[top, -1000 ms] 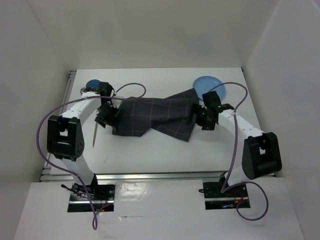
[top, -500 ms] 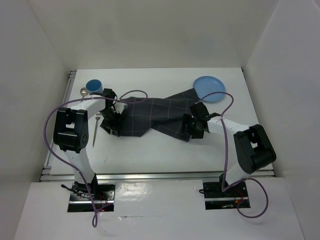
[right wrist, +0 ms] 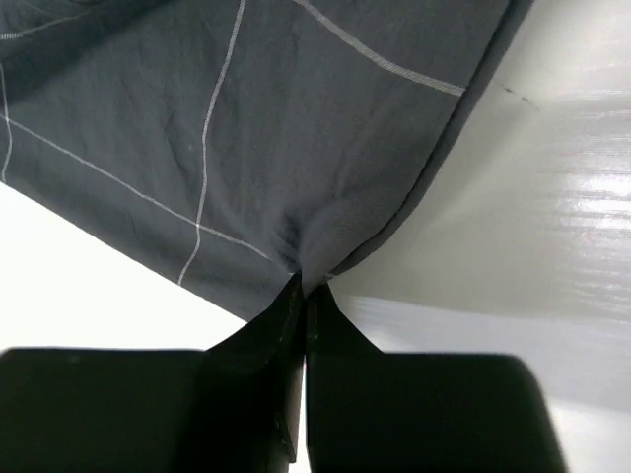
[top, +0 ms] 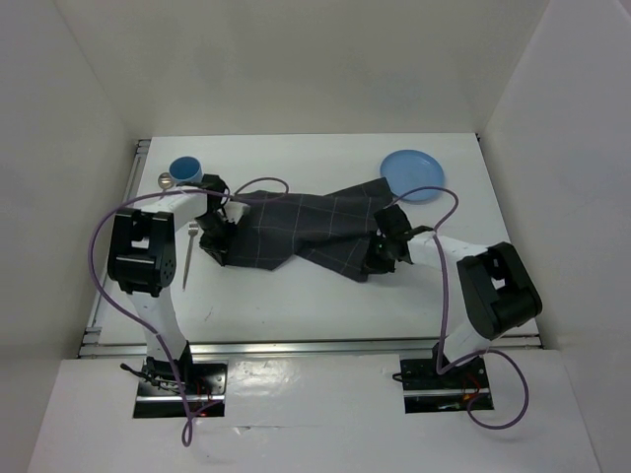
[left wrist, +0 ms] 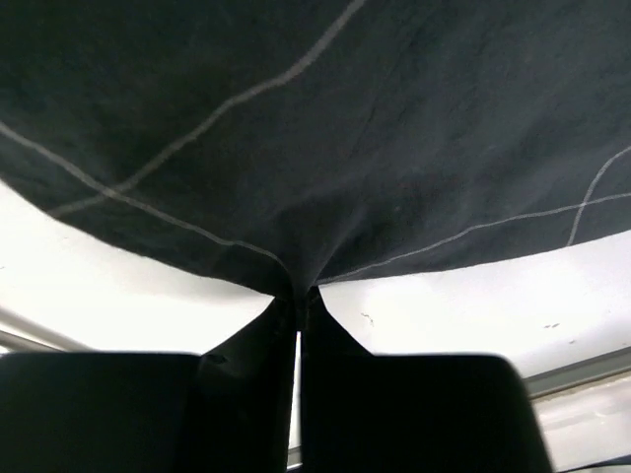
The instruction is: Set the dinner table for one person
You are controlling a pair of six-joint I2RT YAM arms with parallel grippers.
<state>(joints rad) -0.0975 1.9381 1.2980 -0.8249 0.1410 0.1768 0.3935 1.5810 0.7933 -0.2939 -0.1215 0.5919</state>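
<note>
Pinching only a thin fold of hem each: left gripper [left wrist: 298, 296] on the left end of the cloth [top: 296, 232], right gripper [right wrist: 306, 286] on its lower-right end, fingers pressed together on fabric in both wrist views.

Risk: an uneven pull slips the hem out of one pinch. A taut lift could also sweep the fork [top: 186, 258] at centre left or nudge the plate [top: 412, 174] at upper right.

Both arms bow outward, wrists low over the table [top: 296, 305], which fills mid-frame beneath everything.
</note>
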